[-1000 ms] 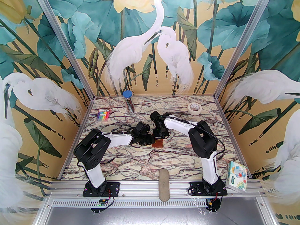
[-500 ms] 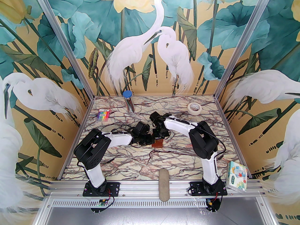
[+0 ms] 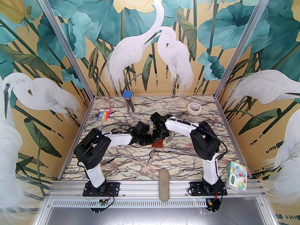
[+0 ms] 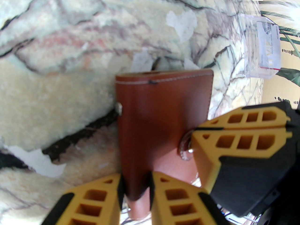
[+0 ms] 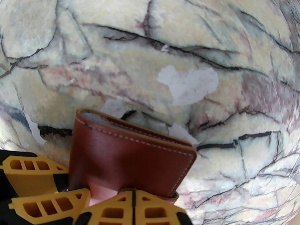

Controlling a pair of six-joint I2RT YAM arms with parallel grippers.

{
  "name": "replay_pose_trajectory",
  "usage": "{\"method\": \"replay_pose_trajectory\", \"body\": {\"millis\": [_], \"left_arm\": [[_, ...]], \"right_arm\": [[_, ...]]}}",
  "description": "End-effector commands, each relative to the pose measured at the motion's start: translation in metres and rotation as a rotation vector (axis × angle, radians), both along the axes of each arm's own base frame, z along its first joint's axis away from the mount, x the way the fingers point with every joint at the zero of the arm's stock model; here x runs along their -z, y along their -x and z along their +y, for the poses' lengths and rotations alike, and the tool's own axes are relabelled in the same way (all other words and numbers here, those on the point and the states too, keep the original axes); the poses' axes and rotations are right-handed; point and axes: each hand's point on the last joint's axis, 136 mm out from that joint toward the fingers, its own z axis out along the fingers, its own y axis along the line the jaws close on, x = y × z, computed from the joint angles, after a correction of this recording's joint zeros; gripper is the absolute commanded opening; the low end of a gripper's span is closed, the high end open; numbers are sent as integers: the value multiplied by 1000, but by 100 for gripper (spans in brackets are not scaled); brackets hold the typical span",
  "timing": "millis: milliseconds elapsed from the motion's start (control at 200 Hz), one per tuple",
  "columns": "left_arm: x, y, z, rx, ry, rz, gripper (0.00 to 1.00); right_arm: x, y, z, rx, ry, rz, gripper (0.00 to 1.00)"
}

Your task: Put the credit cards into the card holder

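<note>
One marbled table [image 3: 117, 163] is recorded, with the closed reddish-brown card holder [image 3: 157, 144] found near its middle. Both arms are bent in over the card holder, the left arm [image 3: 119, 139] from its left side, the right arm [image 3: 180, 125] from behind it. The left gripper [image 4: 135, 186] is clamped narrowly across one leather end of the card holder. The right gripper [image 5: 133, 196] is pressed fully together against the card holder's edge, beside the snap button [image 4: 186, 146]; whether leather is pinched cannot be told. One pale card [image 4: 268, 46], under clear plastic, is noted well beyond the card holder.
</note>
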Motion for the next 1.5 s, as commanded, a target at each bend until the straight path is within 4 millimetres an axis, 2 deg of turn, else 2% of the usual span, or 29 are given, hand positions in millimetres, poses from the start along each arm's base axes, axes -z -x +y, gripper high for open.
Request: {"method": "replay_pose_trajectory", "body": {"millis": [0, 260, 480, 570, 720, 900, 980, 1050, 1145, 1235, 1295, 1340, 1420, 1495], "left_arm": [[52, 20, 13, 5, -108, 88, 26], [54, 19, 12, 6, -109, 92, 25], [52, 19, 12, 5, -106, 84, 25], [52, 19, 13, 3, -106, 85, 25], [50, 18, 13, 1, -105, 80, 25], [44, 17, 12, 8, -104, 65, 25], [30, 13, 11, 1, -88, 31, 26], [11, 9, 10, -11, -64, -13, 33], [-28, 1, 10, -21, -28, -107, 45], [-72, -7, 24, -42, -53, -235, 60], [-101, -12, 42, -83, -93, -339, 70], [-123, -15, 59, -120, -129, -426, 81], [-153, -20, 101, -217, -227, -576, 96], [-172, -22, 148, -328, -353, -693, 99]], "right_arm": [[59, 73, -71, -59, 320, 284, 8], [65, 71, -67, -61, 307, 285, 8], [46, 58, -57, -10, 236, 207, 10], [27, 41, -52, 19, 198, 146, 11], [-20, 9, -43, 80, 83, 46, 16], [-56, -6, -44, 135, -15, -4, 20], [-73, -8, -44, 155, -74, -40, 21], [-90, -12, -47, 177, -120, -86, 25], [-112, -18, -58, 219, -161, -167, 32], [-134, -24, -72, 250, -198, -258, 42], [-152, -29, -87, 271, -192, -352, 49], [-165, -31, -99, 286, -180, -422, 53], [-186, -36, -126, 331, -141, -559, 61], [-199, -38, -158, 410, -83, -662, 66]]}}
